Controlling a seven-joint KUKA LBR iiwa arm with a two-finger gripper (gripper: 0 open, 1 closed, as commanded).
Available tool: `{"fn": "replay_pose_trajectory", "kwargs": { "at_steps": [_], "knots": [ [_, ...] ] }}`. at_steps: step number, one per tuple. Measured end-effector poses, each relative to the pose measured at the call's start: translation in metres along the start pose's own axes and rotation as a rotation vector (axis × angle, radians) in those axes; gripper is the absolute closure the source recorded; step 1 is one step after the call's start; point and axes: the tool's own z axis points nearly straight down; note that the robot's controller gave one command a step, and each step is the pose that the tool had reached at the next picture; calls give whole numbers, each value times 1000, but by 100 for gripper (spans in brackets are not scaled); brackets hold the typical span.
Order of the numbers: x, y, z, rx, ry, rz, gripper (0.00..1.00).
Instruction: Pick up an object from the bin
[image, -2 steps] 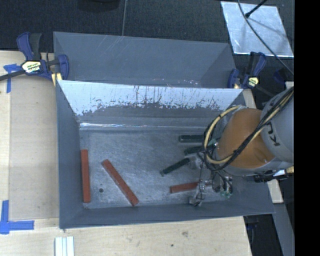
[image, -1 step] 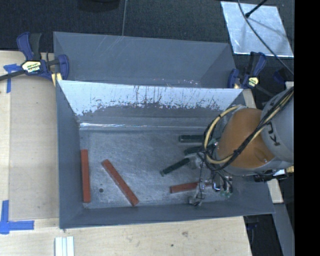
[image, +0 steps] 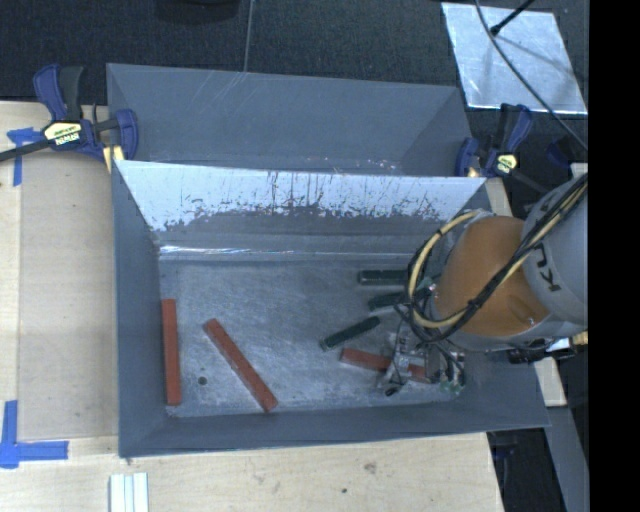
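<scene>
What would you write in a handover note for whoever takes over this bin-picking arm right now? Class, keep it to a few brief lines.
Gripper: low in the front right corner of the bin, at the end of a short red stick; whether it grips it cannot be told.
Nearby: a dark stick just left of it, two dark pieces farther back.
Left side: a red bar along the left wall, a slanted red bar beside it.
Done: nothing is seen lifted.
Left: secure one thing and lift it out.
</scene>
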Motion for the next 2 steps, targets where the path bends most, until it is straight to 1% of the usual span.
{"fn": "replay_pose_trajectory", "kwargs": {
  "at_steps": [1,2],
  "knots": [
    [-2,0,-73,-1,-7,-2,100],
    [-4,-1,-88,-1,-3,-4,100]
  ]
}}
